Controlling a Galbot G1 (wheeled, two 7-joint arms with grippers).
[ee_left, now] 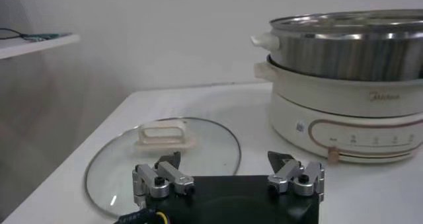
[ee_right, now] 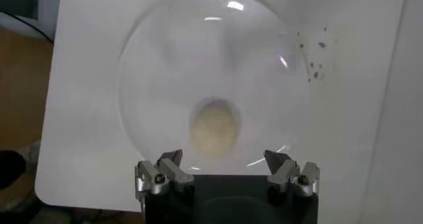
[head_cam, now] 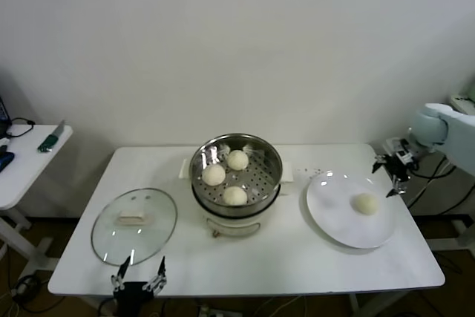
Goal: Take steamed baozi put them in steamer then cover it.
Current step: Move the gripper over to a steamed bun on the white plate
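— While my right claw point(ee_right: 227, 172) hangs over the plate point(head_cam: 326, 217), where do its jaws stand?

— Spread wide and holding nothing. I keep them wide so they can straddle the last baozi point(ee_right: 214, 126), which lies near the plate's middle, right of the steamer point(head_cam: 236, 171).

— And the other buns?

— Three baozi point(head_cam: 228, 174) already sit on the steamer's perforated floor, spaced apart, leaving room for a fourth, I judge.

— Your left claw point(head_cam: 139, 274)?

— It waits at the table's point(head_cam: 245, 265) near edge, left of the steamer, jaws also wide and empty. Just beyond it the cover point(head_cam: 134, 226) lies flat, its handle point(ee_left: 164, 136) up, ready, I reckon, for lifting onto the steamer once the plate is bare.
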